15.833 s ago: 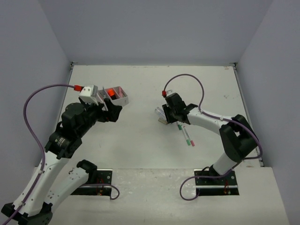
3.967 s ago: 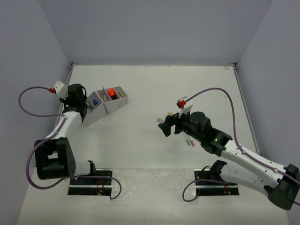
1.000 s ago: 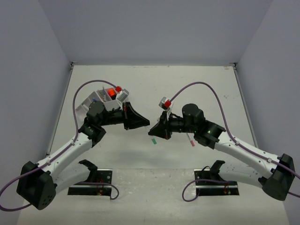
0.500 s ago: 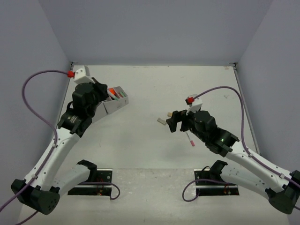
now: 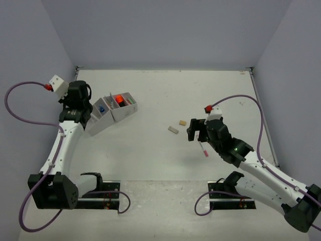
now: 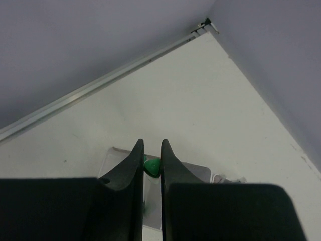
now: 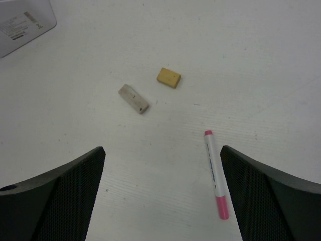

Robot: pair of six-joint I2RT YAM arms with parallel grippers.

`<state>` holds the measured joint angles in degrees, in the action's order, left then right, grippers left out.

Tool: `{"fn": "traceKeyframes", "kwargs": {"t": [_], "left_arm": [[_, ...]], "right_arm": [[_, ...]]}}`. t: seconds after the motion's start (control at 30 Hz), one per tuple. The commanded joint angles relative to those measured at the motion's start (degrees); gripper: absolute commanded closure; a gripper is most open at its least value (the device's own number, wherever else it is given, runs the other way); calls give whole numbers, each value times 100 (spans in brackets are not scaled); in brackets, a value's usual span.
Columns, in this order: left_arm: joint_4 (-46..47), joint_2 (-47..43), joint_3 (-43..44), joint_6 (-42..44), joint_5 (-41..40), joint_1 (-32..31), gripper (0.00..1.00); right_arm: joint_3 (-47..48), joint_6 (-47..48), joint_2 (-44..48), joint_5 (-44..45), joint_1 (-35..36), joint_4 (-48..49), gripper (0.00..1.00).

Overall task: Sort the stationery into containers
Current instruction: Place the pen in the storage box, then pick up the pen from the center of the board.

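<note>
Mid-table, R claw [image 7: 163, 149] wide apart near pink marker [image 7: 215, 173], open room around; L claw [image 6: 150, 142] near-closed above tray [image 6: 183, 173]

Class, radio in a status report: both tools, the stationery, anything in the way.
Left tool shut on green marker at containers. Right tool open over pink marker. Tan block, grey block loose beyond. Nothing seen blocking.

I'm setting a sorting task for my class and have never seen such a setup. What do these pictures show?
Two robot arms stand on a table. One picture looks down from above; the other two come from cameras on each wrist. On the table lie a pink-tipped marker, a tan block, a grey block and white divided trays. The right pincer is open and empty. The left pincer is almost shut above the trays; something green shows in its gap.
</note>
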<state>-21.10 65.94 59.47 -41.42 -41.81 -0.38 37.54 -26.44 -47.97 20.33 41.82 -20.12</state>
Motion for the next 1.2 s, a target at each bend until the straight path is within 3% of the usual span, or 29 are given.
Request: {"fn": "traceKeyframes", "kwargs": {"t": [0.0,0.17,0.27,0.33,0.4,0.43,0.53,0.7,0.83,1.03,1.17], "left_arm": [[648,265,-471,-301,239,38,100],[935,371,-967,-374,367,38,100],[1029,510,-1140,-319,608,38,97],[1075,573,-1242,-346,755,38,79],[1185,578,-1365,-365,985,38,50],[1239,578,-1477,-388,1065,38,40],[1311,568,-1570,-362,1284,38,26],[1265,254,-1437,-48,1891,32,16],[893,-544,-1160,194,2367,-66,4],[542,-1749,-917,361,3041,-190,0],[270,-2071,-627,533,3647,-276,0]], "right_arm": [[9,-82,57,58,-8,94,1],[67,-28,13,88,-52,-14,1],[450,10,-399,-39,-291,-609,3],[781,-31,-912,-80,-497,-1046,14],[1140,34,-1388,-209,-707,-1470,20],[1283,49,-1841,-308,-806,-1612,24],[1630,122,-2517,-563,-1071,-1968,39],[1829,253,-3410,-1048,-1470,-2228,49],[2175,444,-4149,-1406,-1580,-2875,52],[2223,688,-5125,-1889,-1581,-3148,60],[2219,858,-5337,-2003,-1612,-3073,65]]}}
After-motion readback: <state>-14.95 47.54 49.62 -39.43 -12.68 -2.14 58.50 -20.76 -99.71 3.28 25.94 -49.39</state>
